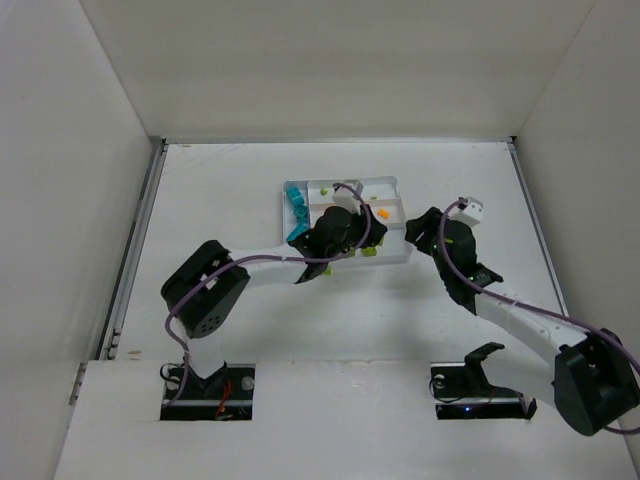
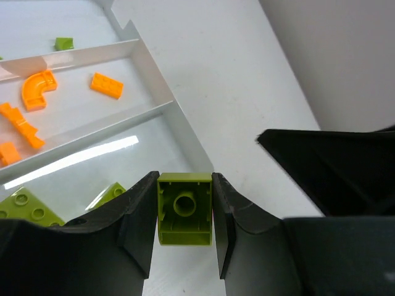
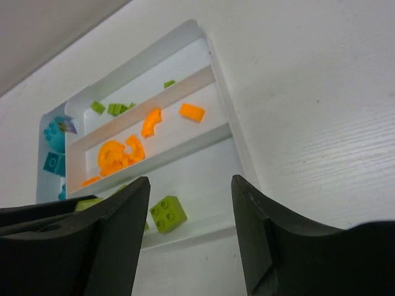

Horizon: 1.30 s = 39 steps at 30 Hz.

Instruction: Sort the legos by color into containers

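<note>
My left gripper point(image 2: 185, 231) is shut on a lime green lego brick point(image 2: 185, 208), its hollow underside facing the camera, held by the near right corner of the white tray point(image 2: 150, 69). In the top view the left gripper point(image 1: 352, 238) hangs over the tray point(image 1: 392, 183). Orange legos point(image 2: 37, 88) lie in the middle compartment and lime legos point(image 2: 28, 208) in the near one. My right gripper point(image 3: 190, 209) is open and empty, just right of the tray point(image 3: 217, 73), facing a lime brick point(image 3: 168, 214). Teal legos point(image 3: 54, 134) fill the left end compartment.
A few lime pieces point(image 3: 114, 109) lie in the far compartment. The right gripper point(image 1: 428, 232) sits close to the tray's right wall and shows as a black shape point(image 2: 333, 176) beside the left one. White enclosure walls stand at the left, right and back.
</note>
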Motion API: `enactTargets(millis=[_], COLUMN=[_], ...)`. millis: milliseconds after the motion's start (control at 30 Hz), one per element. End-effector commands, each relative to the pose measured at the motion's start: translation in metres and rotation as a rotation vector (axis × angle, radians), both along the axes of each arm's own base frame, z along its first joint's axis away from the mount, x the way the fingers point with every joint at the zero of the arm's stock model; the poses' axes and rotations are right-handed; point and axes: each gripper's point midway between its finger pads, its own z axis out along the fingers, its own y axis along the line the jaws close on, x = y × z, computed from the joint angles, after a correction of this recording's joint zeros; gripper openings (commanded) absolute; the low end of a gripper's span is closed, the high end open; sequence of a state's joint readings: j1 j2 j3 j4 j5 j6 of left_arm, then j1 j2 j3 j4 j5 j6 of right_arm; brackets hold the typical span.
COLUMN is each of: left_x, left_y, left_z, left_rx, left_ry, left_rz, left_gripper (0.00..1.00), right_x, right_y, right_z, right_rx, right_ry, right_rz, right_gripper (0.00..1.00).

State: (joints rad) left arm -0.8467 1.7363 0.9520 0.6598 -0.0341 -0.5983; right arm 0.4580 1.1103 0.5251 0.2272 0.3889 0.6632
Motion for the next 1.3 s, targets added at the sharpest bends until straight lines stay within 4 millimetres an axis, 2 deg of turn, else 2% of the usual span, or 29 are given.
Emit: enactTargets(millis=[0, 100, 267, 333, 400, 500, 600, 700, 833, 933, 1067, 1167, 1267], left_x=[0.01, 0.018, 0.029, 0.029, 0.03, 0.031, 0.031, 0.034, 0.019, 0.001, -0.031, -0.054, -0.076], left_y=[-0.02, -0.032, -0.045, -0.052, -0.056, -0.056, -0.046, -0.026, 0.009, 0.046, 0.11, 0.162, 0.2], left_z=[0.005, -0.006, -0.023, -0.026, -0.028, -0.018, -0.004, 0.008, 0.02, 0.018, 0.003, -0.017, -0.041], left_rx=[0.091, 0.159, 0.236, 0.256, 0.271, 0.261, 0.249, 0.237, 0.231, 0.256, 0.322, 0.377, 0.415], left_ry=[-0.073, -0.093, -0.1, -0.101, -0.106, -0.12, -0.14, -0.149, -0.151, -0.141, -0.104, -0.049, 0.019], left_rz=[-0.014, -0.005, 0.006, -0.007, -0.013, -0.006, 0.018, 0.054, 0.088, 0.142, 0.259, 0.372, 0.451], left_gripper=[0.14, 0.15, 0.18, 0.22, 0.31, 0.41, 0.46, 0.49, 0.32, 0.23, 0.2, 0.19, 0.24], right_x=[0.005, -0.001, -0.004, -0.004, -0.004, -0.004, -0.002, 0.0, -0.005, -0.006, -0.017, -0.036, -0.056], right_y=[-0.016, -0.032, -0.036, -0.033, -0.031, -0.03, -0.028, -0.02, 0.001, 0.02, 0.06, 0.099, 0.13], right_z=[0.044, 0.053, 0.057, 0.058, 0.059, 0.058, 0.06, 0.056, 0.067, 0.065, 0.055, 0.037, 0.02], right_rx=[0.075, 0.103, 0.142, 0.152, 0.156, 0.156, 0.149, 0.14, 0.133, 0.095, 0.068, 0.046, 0.025], right_ry=[-0.149, -0.179, -0.192, -0.192, -0.196, -0.192, -0.194, -0.181, -0.199, -0.183, -0.132, -0.083, -0.043], right_rz=[-0.064, -0.091, -0.085, -0.069, -0.063, -0.058, -0.053, -0.032, 0.04, 0.101, 0.211, 0.323, 0.407], right_gripper=[0.62, 0.62, 0.62, 0.62, 0.62, 0.63, 0.62, 0.58, 0.38, 0.28, 0.22, 0.21, 0.21])
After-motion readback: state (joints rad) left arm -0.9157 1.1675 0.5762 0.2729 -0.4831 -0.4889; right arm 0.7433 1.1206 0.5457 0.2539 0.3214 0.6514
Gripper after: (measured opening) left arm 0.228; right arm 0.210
